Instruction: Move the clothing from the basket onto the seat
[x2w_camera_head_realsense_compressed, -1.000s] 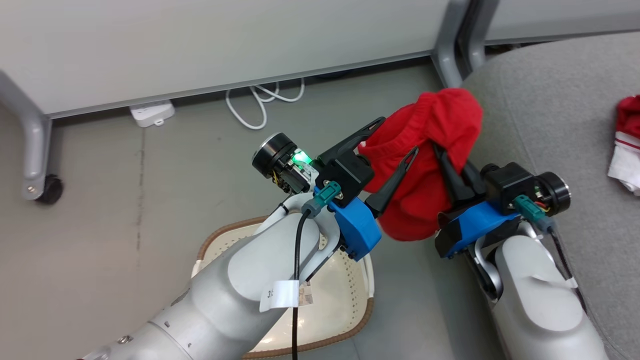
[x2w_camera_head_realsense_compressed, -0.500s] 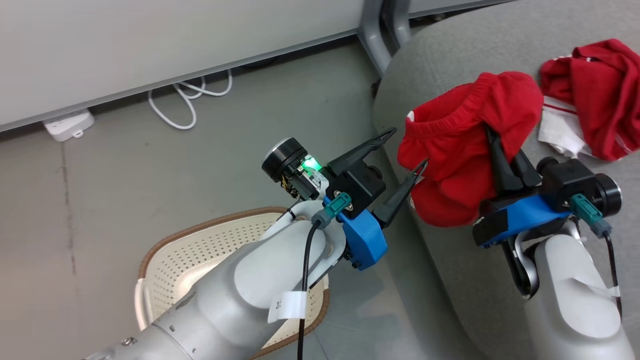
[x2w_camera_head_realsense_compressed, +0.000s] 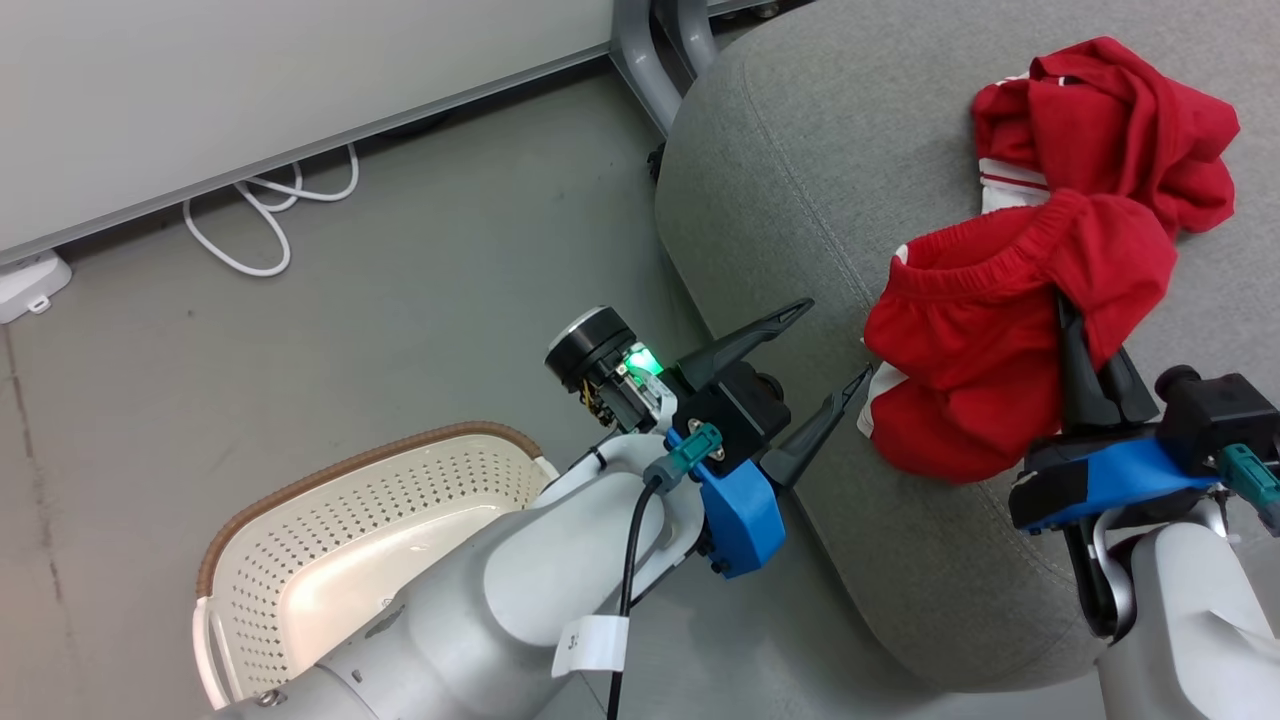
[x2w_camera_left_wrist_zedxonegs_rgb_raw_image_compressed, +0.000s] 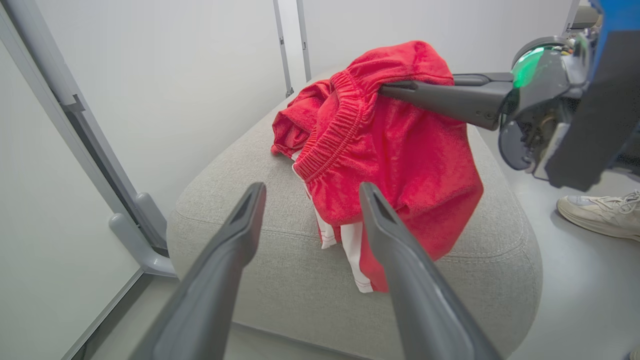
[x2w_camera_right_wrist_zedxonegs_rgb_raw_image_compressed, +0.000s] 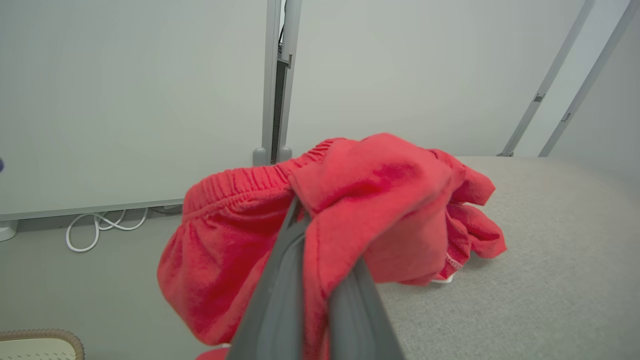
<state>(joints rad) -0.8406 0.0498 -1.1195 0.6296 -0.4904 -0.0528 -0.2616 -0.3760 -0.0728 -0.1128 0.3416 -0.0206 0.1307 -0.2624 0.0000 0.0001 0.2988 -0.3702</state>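
Camera layout, three views
Head view looks steeply down on basket and seat. Left wrist view: low, facing the seat's front. Right wrist view: close behind the clothing, facing the wall. Seat and clothing common to all.

Open grey upholstery is left free across the left of the seat; the far right is blocked by a heaped red garment, with a second red garment held just nearer.
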